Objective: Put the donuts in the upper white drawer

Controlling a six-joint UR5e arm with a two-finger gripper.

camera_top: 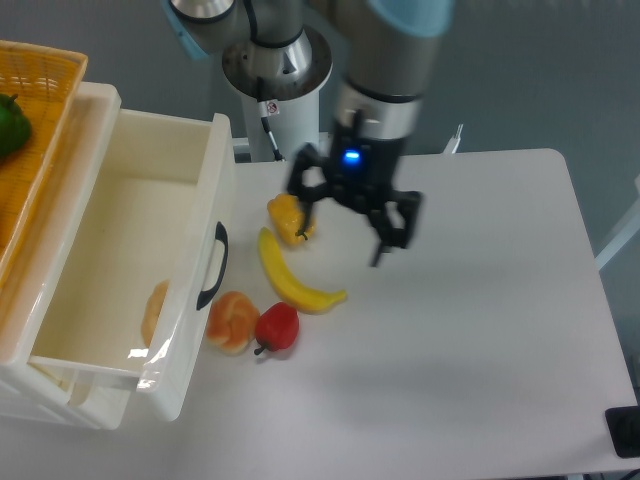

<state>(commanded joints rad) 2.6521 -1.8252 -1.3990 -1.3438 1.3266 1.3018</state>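
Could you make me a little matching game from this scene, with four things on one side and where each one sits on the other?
Things:
1. donut
2. banana
3. green vegetable
4. hand

Places:
A. in the orange wicker basket
B. above the table, holding nothing
C. inside the upper white drawer
D. lying on the table between the yellow pepper and the red pepper

Pairs: 1-C, 2-D, 3-A, 4-B
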